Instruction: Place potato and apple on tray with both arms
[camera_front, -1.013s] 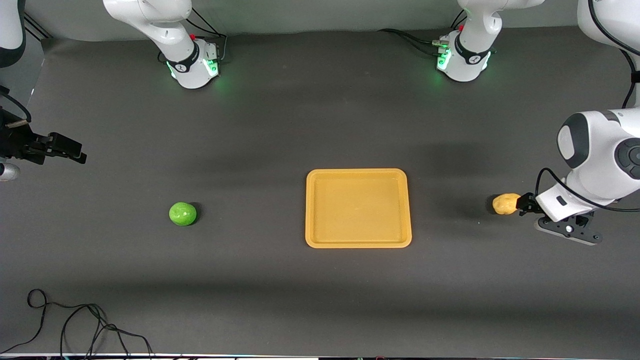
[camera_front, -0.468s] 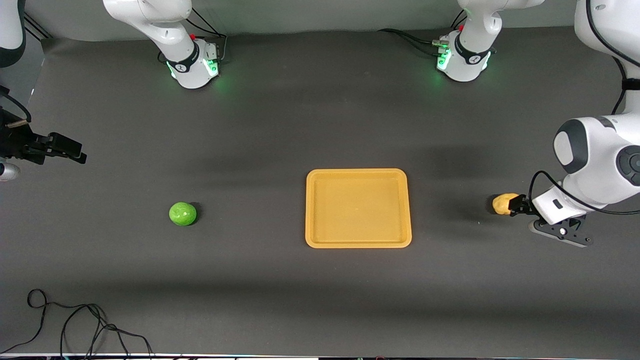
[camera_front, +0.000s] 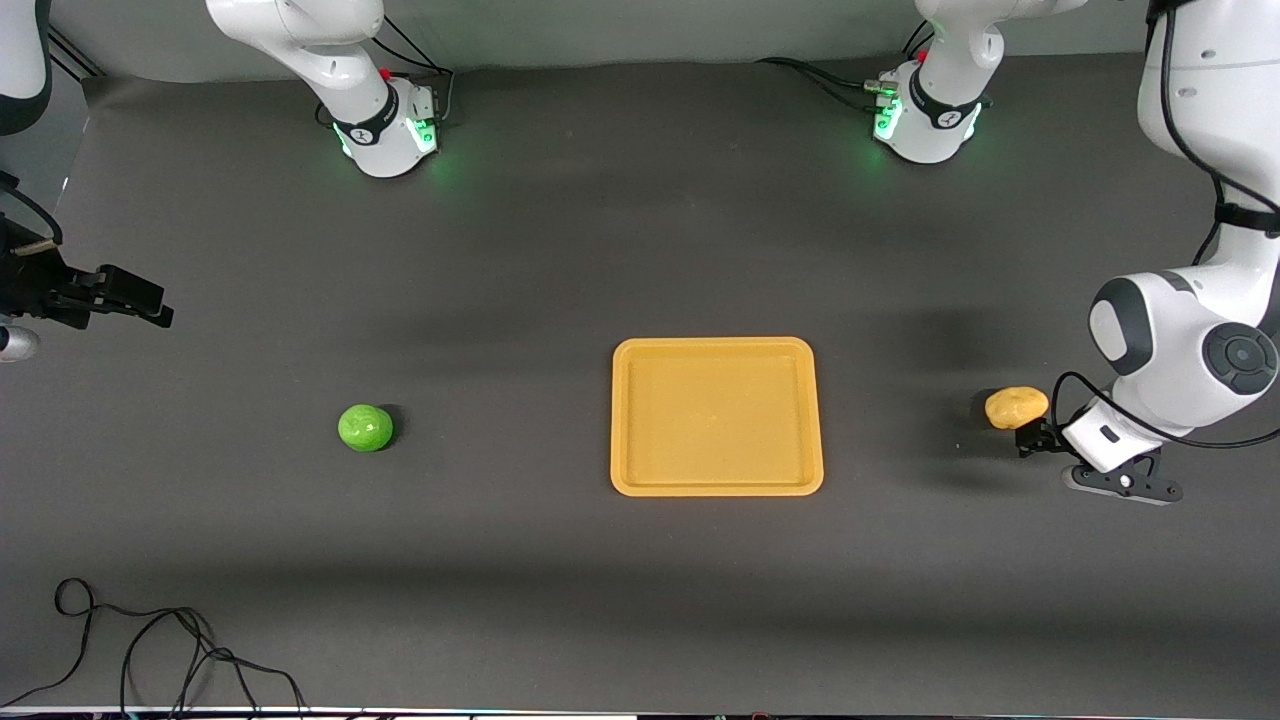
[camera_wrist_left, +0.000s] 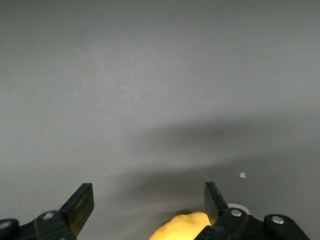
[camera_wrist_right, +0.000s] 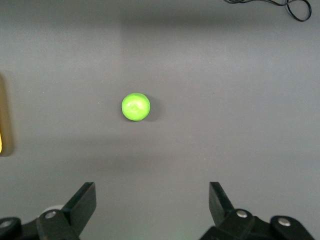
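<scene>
Now left claw (camera_front: 1030, 440) open by potato (camera_front: 1016, 407)

The tray (camera_front: 716, 416) sits mid-table; the apple (camera_front: 365, 427) lies on the table toward the right arm's end, well apart from the tray; the potato (camera_front: 1016, 406) lies toward the left arm's end, nearer the tray than the apple is; a cable (camera_front: 150, 650) trails at the table's edge nearest the front camera.
</scene>
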